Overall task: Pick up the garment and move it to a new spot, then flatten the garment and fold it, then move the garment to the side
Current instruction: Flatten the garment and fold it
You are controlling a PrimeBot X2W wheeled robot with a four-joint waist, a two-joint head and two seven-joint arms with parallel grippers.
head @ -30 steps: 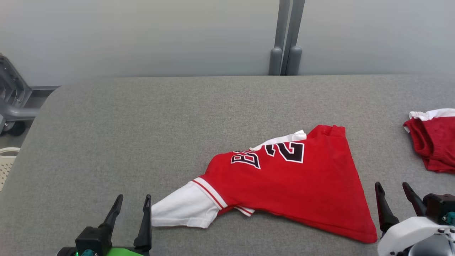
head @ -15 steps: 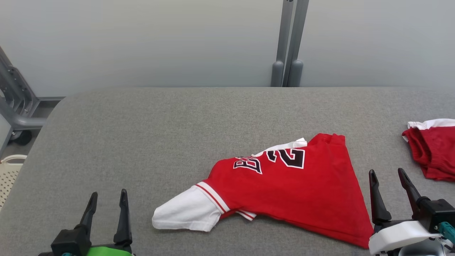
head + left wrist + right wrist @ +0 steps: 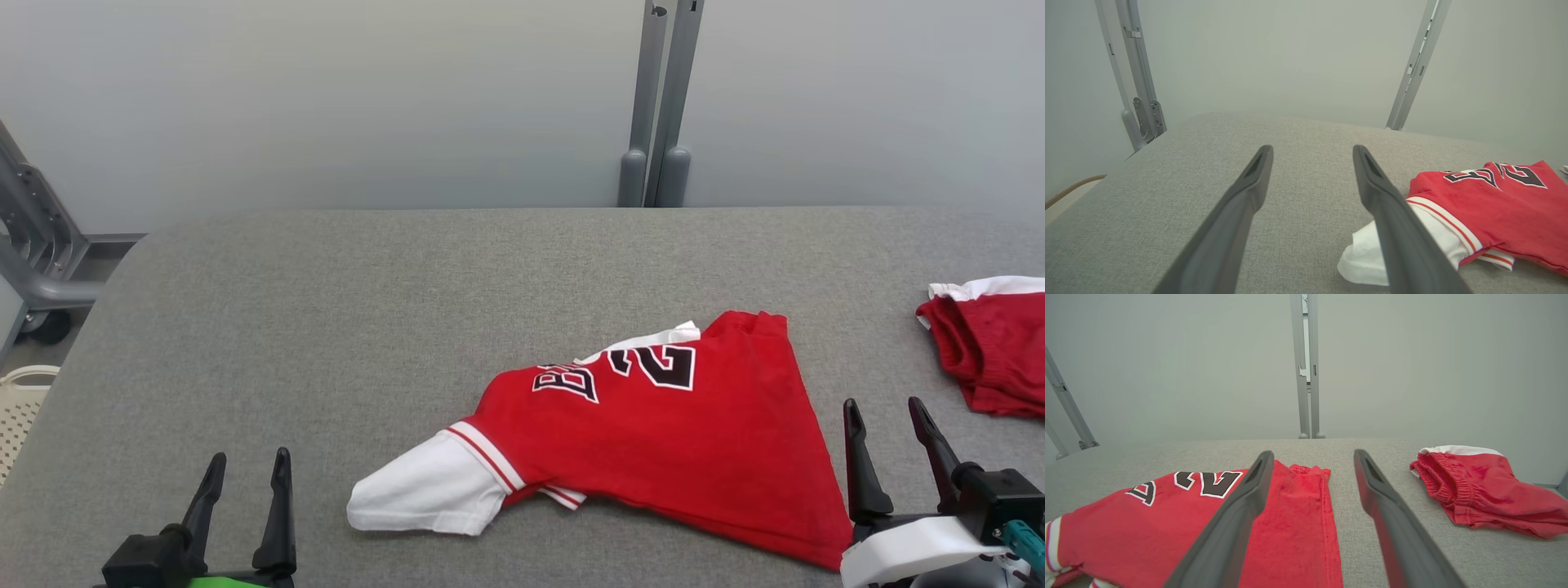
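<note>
The shirt is red, with black letters edged in white. Its sleeve is white (with thin red stripes where it meets the red). The shorts are red with a white band. The table is grey.

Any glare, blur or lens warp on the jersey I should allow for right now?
Head view: soft even light, jersey sharp, faint shadow under its white sleeve. Left wrist view: wide-angle lens leans the wall posts. Right wrist view: no glare, jersey and shorts in focus.

Crumpled red jersey on table
</note>
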